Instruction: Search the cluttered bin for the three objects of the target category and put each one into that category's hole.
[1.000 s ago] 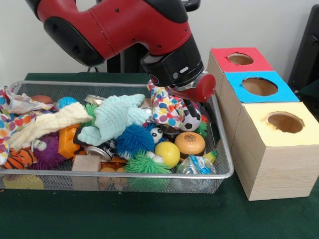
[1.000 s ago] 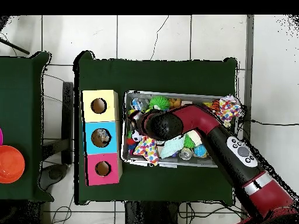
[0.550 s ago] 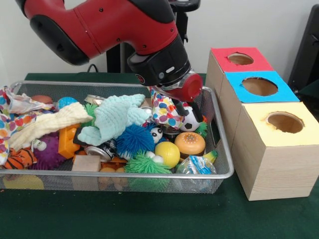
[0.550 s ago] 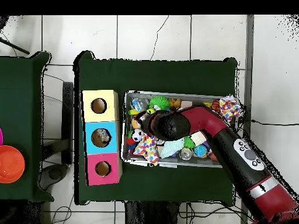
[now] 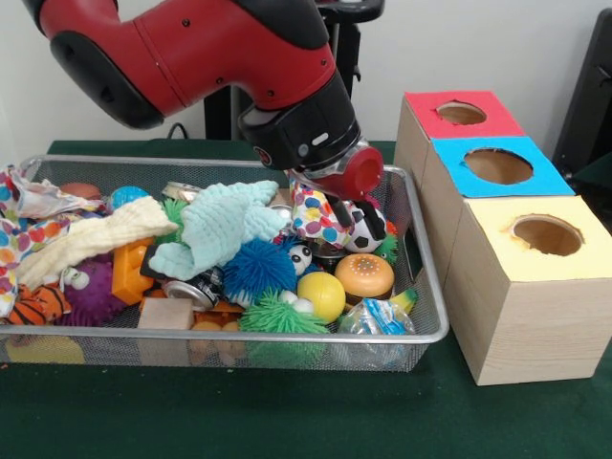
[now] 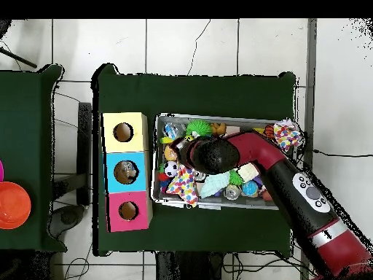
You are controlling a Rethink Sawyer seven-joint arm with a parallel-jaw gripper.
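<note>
The pincer (image 5: 356,218) hangs low over the wire bin (image 5: 421,287), right by the soccer ball (image 5: 364,232) and dotted cloth (image 5: 316,215). It is open. The three holed boxes (image 5: 516,277) stand beside the bin on the tabletop (image 5: 287,421)

The red arm (image 6: 291,182) reaches over the cluttered bin (image 6: 218,205). Three boxes (image 6: 127,171) stand beside it on the green surface (image 6: 197,91).

text: none readable | labels/brands: none | numbers: none | checked: bin toys, boxes, arm
</note>
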